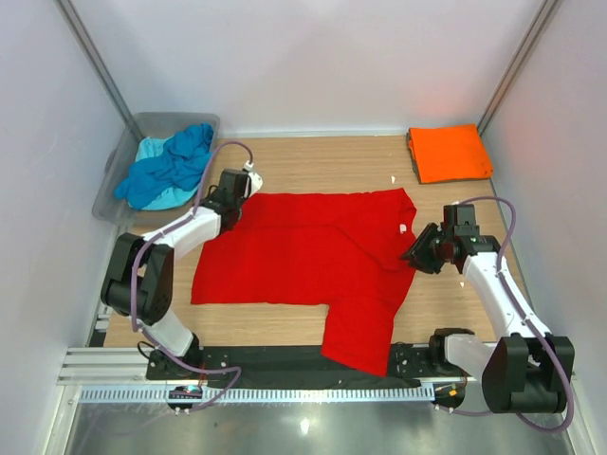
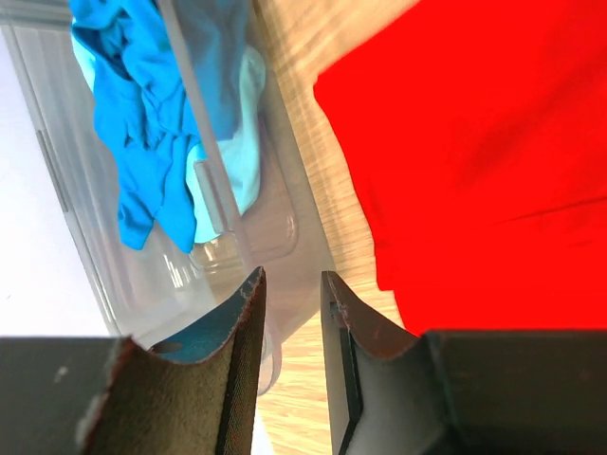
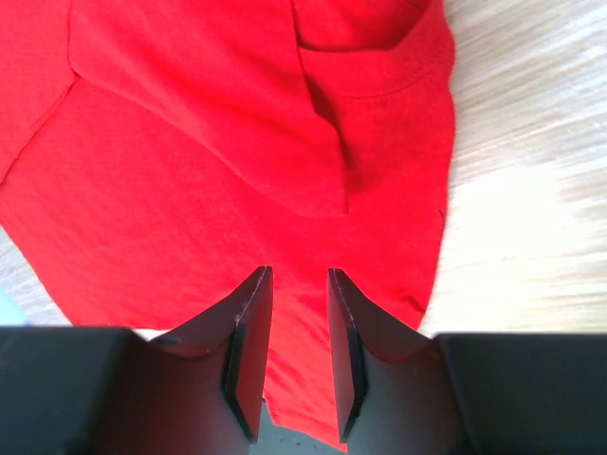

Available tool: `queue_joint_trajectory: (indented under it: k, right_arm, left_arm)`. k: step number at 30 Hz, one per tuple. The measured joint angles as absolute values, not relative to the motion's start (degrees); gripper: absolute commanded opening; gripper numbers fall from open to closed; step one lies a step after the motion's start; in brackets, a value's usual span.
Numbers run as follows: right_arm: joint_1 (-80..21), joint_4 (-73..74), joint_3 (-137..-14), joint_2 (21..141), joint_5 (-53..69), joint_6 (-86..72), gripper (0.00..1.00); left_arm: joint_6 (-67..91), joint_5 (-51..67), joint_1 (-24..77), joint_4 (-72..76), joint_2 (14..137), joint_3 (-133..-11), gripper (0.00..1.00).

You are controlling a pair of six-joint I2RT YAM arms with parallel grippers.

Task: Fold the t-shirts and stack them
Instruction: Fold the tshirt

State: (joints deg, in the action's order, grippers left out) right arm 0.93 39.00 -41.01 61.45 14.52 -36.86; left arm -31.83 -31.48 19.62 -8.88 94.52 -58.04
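A bright red t-shirt lies spread flat on the wooden table, one part hanging over the near edge. My left gripper is at the shirt's far left corner. In the left wrist view it is open and empty over bare wood, with the red shirt to its right. My right gripper is at the shirt's right edge. In the right wrist view it is open and empty just above the red cloth. A folded orange t-shirt lies at the back right.
A grey translucent tub at the back left holds a crumpled blue shirt and a pale turquoise one. The tub is close to my left fingers. White walls enclose the table on three sides.
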Motion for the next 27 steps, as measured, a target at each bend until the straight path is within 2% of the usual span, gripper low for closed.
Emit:
queue_joint_trajectory:
  k: [3,6,12,19,27]
  right_arm:
    - [0.93,39.92,-41.47,61.21,13.72,-37.5,0.36]
    - [0.93,39.7,-41.67,61.23,13.04,-38.61,0.36]
    - [0.93,35.44,-42.78,69.28,11.07,-40.93,0.32]
    - [0.93,29.82,-43.27,81.95,5.43,-40.91,0.27]
    - [1.78,29.3,-44.6,85.14,-5.02,-39.48,0.25]
  left_arm:
    - [-28.64,-31.51,20.45,-10.72,93.58,-60.07,0.32]
    - [-23.53,-28.38,20.69,-13.28,91.42,-62.15,0.37]
    - [-7.9,-13.02,20.69,-18.09,85.78,-66.02,0.41]
    - [8.54,3.88,22.81,-16.99,81.17,-62.72,0.42]
    - [19.4,7.92,24.69,-17.5,81.12,-57.87,0.44]
